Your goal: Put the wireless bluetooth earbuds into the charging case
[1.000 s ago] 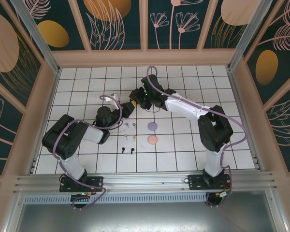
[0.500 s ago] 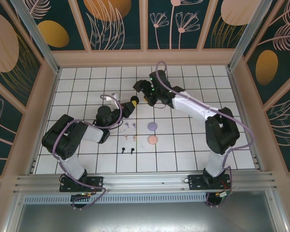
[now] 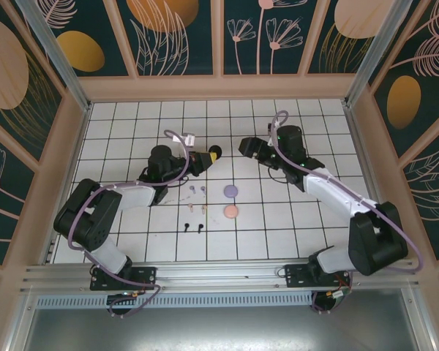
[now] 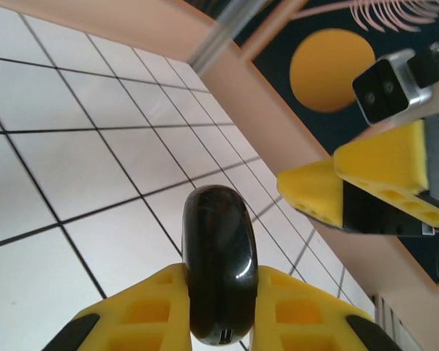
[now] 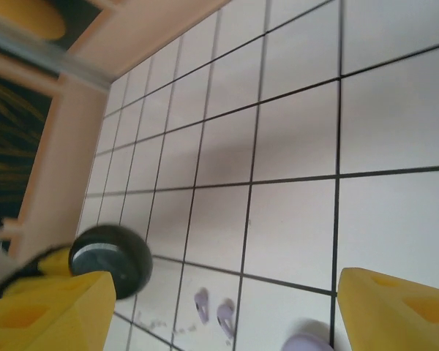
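Note:
My left gripper [image 3: 208, 156] is shut on the black charging case [image 3: 215, 153], held on edge above the tiles; in the left wrist view the glossy black case [image 4: 219, 270] sits clamped between both yellow fingers [image 4: 150, 311]. My right gripper [image 3: 247, 146] hovers open just to its right, nothing between its fingers [image 5: 395, 311]. On the floor lie the lilac earbuds [image 3: 197, 189], the pink earbuds [image 3: 197, 208] and the black earbuds [image 3: 192, 227]. The right wrist view shows the lilac pair [image 5: 214, 311] beside the black case [image 5: 113, 259].
A closed lilac case [image 3: 231, 191] and a pink case [image 3: 230, 212] lie right of the earbuds. The lilac case's edge [image 5: 307, 344] also peeks in at the bottom of the right wrist view. Peach walls [image 3: 219, 88] ring the white tiled floor.
The right gripper has pulled away to the right from the left gripper and stands open. The black case stays in the left gripper, which has shifted slightly right and up.

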You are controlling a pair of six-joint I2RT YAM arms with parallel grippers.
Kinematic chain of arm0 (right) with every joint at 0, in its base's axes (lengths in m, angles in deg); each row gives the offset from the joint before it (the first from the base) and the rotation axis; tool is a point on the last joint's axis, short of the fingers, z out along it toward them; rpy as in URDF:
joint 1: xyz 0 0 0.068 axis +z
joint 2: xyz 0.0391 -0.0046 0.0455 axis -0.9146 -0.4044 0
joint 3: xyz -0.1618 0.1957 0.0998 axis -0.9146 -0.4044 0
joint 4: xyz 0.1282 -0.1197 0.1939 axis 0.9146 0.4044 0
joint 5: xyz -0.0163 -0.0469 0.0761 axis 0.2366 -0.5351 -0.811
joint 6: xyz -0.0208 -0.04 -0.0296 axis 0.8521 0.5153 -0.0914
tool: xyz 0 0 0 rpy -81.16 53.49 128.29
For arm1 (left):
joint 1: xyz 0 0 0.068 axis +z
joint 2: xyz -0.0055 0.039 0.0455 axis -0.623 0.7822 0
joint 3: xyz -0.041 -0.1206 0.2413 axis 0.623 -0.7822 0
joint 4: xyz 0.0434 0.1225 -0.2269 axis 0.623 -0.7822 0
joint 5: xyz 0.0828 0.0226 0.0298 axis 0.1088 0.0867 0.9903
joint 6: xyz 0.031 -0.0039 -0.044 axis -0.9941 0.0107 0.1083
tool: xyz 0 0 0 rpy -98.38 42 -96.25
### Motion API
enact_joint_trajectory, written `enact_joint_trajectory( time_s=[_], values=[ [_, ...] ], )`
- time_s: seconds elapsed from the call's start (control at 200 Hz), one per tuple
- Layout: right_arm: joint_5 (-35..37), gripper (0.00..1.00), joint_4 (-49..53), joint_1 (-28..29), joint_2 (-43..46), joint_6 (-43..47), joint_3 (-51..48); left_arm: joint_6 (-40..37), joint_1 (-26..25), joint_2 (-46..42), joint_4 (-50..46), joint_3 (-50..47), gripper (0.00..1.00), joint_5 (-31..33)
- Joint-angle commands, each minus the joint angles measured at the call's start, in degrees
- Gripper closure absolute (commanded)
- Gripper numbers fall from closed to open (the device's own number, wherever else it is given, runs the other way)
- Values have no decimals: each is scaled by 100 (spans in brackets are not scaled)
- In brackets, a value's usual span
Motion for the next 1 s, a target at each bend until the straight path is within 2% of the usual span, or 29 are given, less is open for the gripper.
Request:
enact_joint_trajectory(
  time_s=[0.0, 0.14, 0.225, 0.646, 0.996],
  values=[
    [-877, 21, -552, -59, 339, 1232, -287, -383, 15, 22, -629, 464, 100, -961],
    [-1456, 23, -708, -44, 277, 1307, -410, -391, 15, 88, -881, 815, 100, -1399],
    [-1570, 24, -743, 24, 147, 1304, -328, -425, 15, 106, -1022, 962, 100, -1507],
    [-1478, 28, -746, 247, -316, 1296, 126, -550, 15, 80, -1278, 1048, 100, -1606],
    [-975, 35, -708, 192, -622, 1230, 163, -506, 15, -46, -1199, 1004, 100, -1742]
  ],
)
